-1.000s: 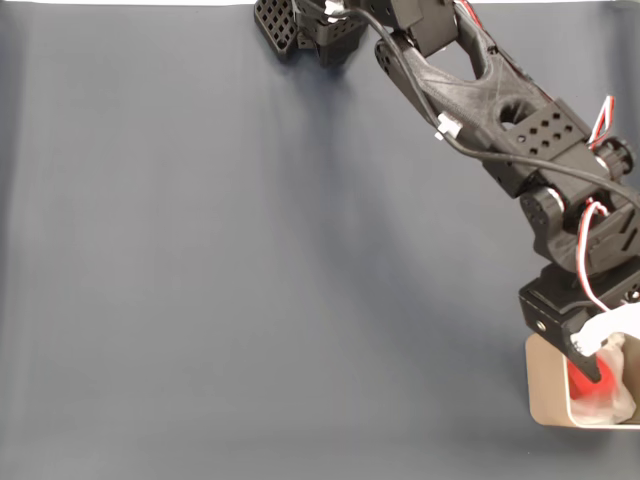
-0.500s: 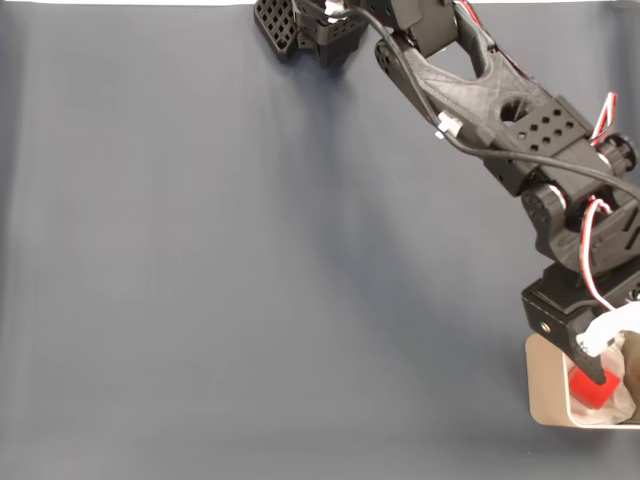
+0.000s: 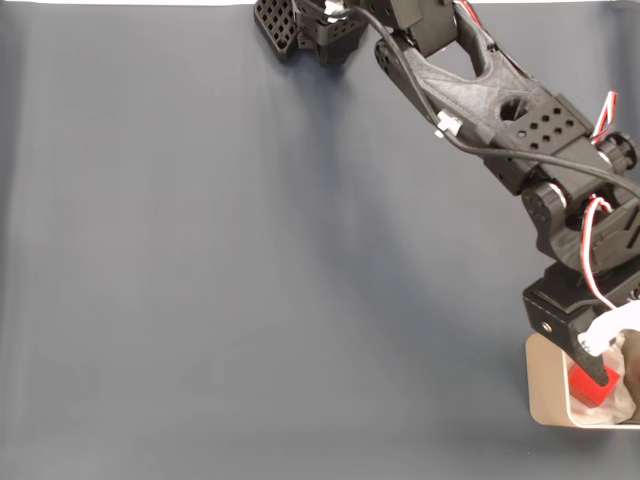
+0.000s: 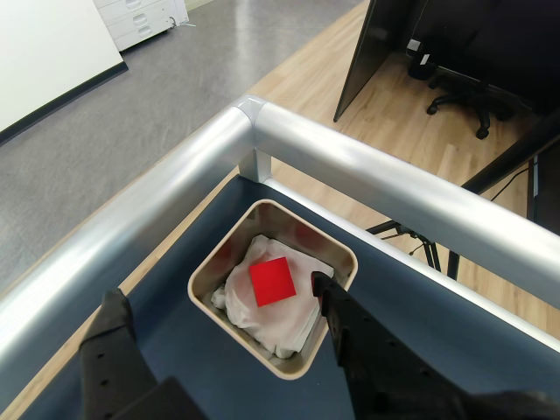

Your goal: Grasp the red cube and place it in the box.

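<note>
The box (image 4: 273,360) sits at the table's corner, by the metal rail (image 4: 367,175), with the red cube (image 4: 272,281) lying free on its white padding (image 4: 289,319). Above it the gripper (image 4: 223,304) hangs spread and empty. Placement looks done; next comes lifting clear without clipping the box wall.

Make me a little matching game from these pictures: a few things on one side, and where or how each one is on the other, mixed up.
Things:
1. red cube
2. box
3. hand
4. metal rail

Descriptions:
A. open, fingers apart above the box
B. lying on white padding
C. runs along the table's edge
D. beige, rounded corners, sits in the table's corner

Pairs: 1-B, 2-D, 3-A, 4-C
</note>
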